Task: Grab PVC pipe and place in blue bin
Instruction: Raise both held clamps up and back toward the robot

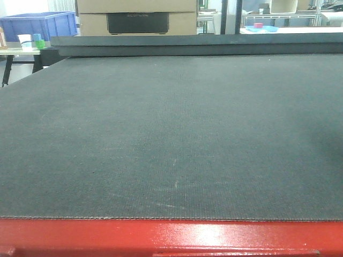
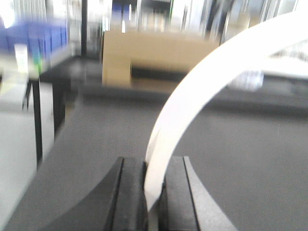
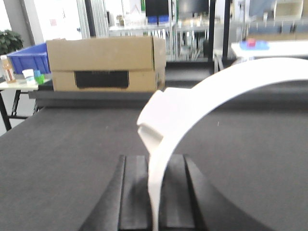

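Note:
A white curved PVC pipe (image 2: pixel 202 82) arcs up and to the right from between the black jaws of my left gripper (image 2: pixel 153 161), which is shut on its lower end; this view is blurred. In the right wrist view a white curved PVC pipe (image 3: pixel 216 91) with a stepped end rises from my right gripper (image 3: pixel 154 159), which is shut on it. Whether both hold one piece I cannot tell. The blue bin (image 1: pixel 37 24) stands far back on the left, also seen as the blue bin (image 3: pixel 29 57). The front view shows neither pipe nor grippers.
A dark grey mat (image 1: pixel 171 134) covers the table, with a red edge (image 1: pixel 171 235) at the front. A cardboard box (image 1: pixel 136 16) stands at the far end of the mat. A side table with small cups (image 1: pixel 27 43) is beside the bin.

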